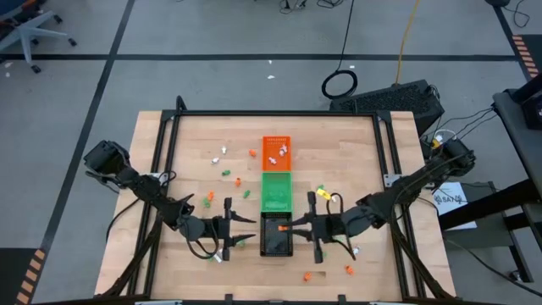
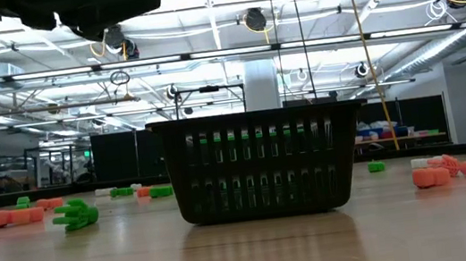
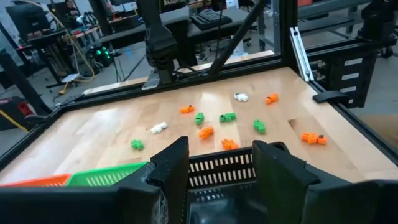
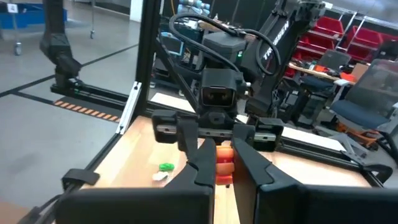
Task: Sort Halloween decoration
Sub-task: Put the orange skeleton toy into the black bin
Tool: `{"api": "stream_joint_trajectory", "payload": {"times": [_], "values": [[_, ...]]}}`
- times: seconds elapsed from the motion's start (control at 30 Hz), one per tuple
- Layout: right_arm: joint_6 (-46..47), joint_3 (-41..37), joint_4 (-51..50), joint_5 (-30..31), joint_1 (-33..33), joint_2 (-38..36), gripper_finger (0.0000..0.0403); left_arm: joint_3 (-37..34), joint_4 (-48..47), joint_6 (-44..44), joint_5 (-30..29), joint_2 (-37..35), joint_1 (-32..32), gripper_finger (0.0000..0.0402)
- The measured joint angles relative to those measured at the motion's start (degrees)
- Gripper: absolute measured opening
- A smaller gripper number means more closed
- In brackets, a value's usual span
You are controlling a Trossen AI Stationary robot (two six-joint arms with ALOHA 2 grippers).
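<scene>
Left gripper [image 1: 251, 230]: from my seat it's parked just left of the black tray, fingers spread apart with nothing between them. In the left wrist view I'm looking past both fingers [image 3: 171, 171] straight at the tray's slotted wall.

Right gripper [image 1: 295, 226]: on the other side of the same tray, reaching in over its right edge. Fingers are pinched down on a small orange piece [image 4: 224, 158], which I can see clamped between them in the right wrist view, with the left arm facing it head-on.

Trays: three in a column down the middle of the table [image 1: 356, 144]. Orange tray [image 1: 276, 152] is farthest from me, green tray [image 1: 276, 191] is in the middle, black tray [image 1: 276, 237] is nearest. They sit end to end, looks like touching.

Halloween decoration: mostly still loose on the wood. A bunch of orange, green and white trinkets [image 1: 229, 174] lie left of the orange and green trays, a few sit right of the green tray, and a couple of orange ones [image 1: 348, 269] lie near the front edge on the right. A few bits are inside the orange tray.

Low view: the black tray fills the centre, with a green trinket [image 2: 77, 214] on its left and an orange one [image 2: 431, 176] on its right.
</scene>
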Motion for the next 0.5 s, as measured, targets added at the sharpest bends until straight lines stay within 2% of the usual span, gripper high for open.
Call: {"api": "stream_joint_trajectory", "payload": {"times": [0.3,0.5], "values": [[-1.3,0.0,-0.9,0.0,1.4,-0.2,0.0009,0.0,0.0,-1.5,0.1,0.0,0.1,0.0177],[-6.2,0.0,-2.5,-0.1,1.4,-0.2,0.0009,0.0,0.0,-1.5,0.1,0.0,0.1,0.0177]]}}
